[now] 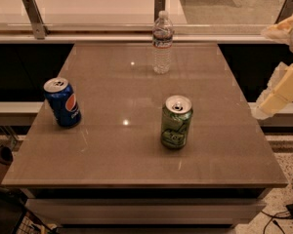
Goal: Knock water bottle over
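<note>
The water bottle (162,42) is a slim clear ribbed plastic bottle with a white cap and a pale label band. It stands upright near the far edge of the brown table (136,145), about in the middle. My gripper (278,92) is a pale cream shape at the right edge of the view. It hangs beyond the table's right side, well to the right of the bottle and nearer to me, touching nothing.
A blue Pepsi can (62,103) stands at the table's left. A green soda can (176,122) stands near the middle, in front of the bottle. A rail with metal posts (33,14) runs behind the table. Cables (288,213) lie on the floor at lower right.
</note>
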You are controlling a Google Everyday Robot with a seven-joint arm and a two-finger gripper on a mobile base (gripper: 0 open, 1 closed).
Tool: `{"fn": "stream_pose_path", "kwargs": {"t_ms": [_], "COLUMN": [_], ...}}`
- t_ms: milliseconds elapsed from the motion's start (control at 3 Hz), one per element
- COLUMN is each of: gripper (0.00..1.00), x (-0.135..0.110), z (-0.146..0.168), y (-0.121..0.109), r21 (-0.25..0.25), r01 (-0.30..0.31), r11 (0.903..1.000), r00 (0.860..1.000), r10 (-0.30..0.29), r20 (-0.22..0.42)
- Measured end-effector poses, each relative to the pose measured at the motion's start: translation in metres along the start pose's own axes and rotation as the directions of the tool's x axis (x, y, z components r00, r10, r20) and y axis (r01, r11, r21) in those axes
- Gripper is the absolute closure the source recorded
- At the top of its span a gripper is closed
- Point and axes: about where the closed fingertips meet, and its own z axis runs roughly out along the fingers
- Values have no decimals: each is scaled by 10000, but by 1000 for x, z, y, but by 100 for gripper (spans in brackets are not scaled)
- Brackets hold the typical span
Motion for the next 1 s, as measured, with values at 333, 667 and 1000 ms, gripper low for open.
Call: {"fn": "stream_pose_path", "kwargs": {"t_ms": [333, 667, 1000], "gripper": [0, 0, 0], "x": [-7, -19, -33], "z": [5, 13, 23], "y": [-21, -44, -61], "r21": [284, 357, 362], "r01": [-865, -1794, -2876], "r11": [9958, 9831, 9571], "r00": [9859, 9527, 9073], "r10": [815, 1646, 2602], "r20": [1461, 2554, 3304]}}
